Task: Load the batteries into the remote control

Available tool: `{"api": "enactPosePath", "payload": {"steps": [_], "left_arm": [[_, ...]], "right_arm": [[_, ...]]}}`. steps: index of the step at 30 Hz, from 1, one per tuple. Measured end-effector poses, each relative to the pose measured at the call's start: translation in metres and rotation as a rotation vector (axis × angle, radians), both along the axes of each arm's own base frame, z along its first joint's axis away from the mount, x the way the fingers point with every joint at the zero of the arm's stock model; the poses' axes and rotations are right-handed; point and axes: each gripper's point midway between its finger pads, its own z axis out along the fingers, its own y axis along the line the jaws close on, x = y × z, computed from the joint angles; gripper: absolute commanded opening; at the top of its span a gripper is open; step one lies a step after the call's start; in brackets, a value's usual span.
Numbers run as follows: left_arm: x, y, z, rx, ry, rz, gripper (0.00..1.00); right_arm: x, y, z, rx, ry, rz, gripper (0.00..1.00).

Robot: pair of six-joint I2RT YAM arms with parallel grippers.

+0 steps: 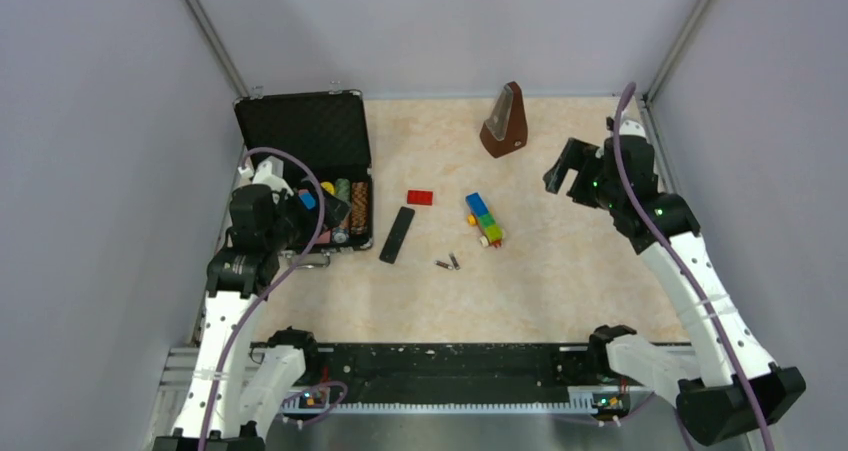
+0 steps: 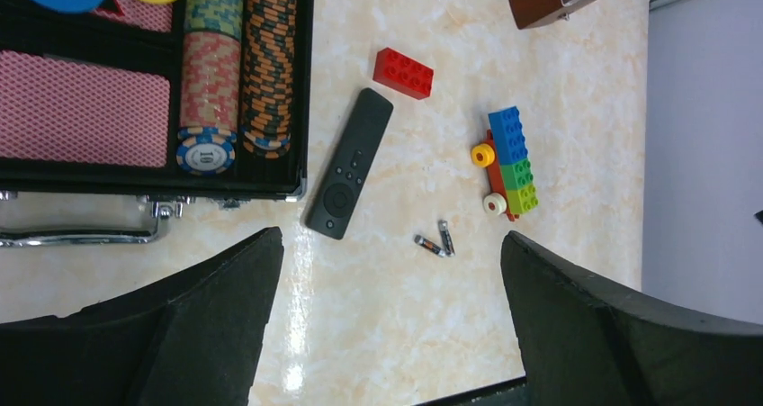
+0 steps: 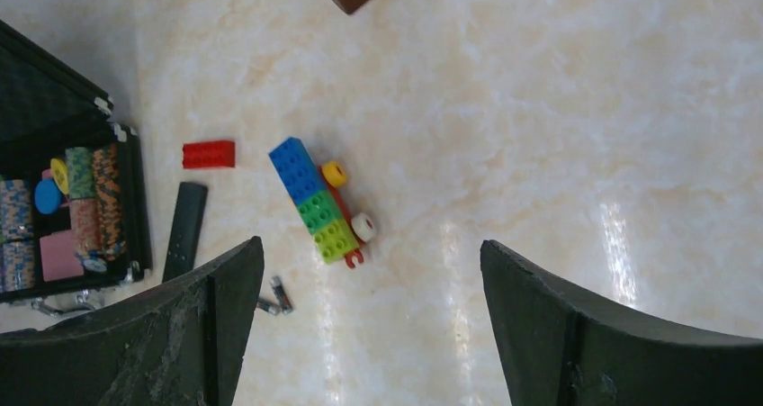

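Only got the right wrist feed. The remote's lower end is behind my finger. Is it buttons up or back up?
Observer: Buttons up. The left wrist view shows the remote control keypad side up, with the round pad at its near end. No battery bay shows.
Operator: Left arm in the way?
Observer: No. Left pincer is open and empty, hanging over the near edge of the open case, left of the remote.
Operator: Brown thing at the top of my frame?
Observer: A brown pyramid-shaped metronome, upright near the far wall, well clear of the batteries.
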Motion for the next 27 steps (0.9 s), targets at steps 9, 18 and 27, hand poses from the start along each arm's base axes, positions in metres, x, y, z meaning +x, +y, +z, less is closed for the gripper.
{"api": "enactPosePath", "payload": {"steps": [9, 18, 27], "left_arm": [[-0.028, 0.002, -0.007, -0.047, 0.041, 0.051, 0.99], [-0.051, 0.0, 0.009, -0.085, -0.04, 0.049, 0.99], [-0.066, -0.009, -0.019, -0.121, 0.059, 0.012, 0.94]], "right_arm": [[-0.061, -0.01, -0.015, 0.05, 0.041, -0.004, 0.88], [-0.086, 0.025, -0.033, 0.175, 0.127, 0.177, 0.81], [-0.107, 0.072, -0.062, 0.234, 0.197, 0.327, 0.75]]}}
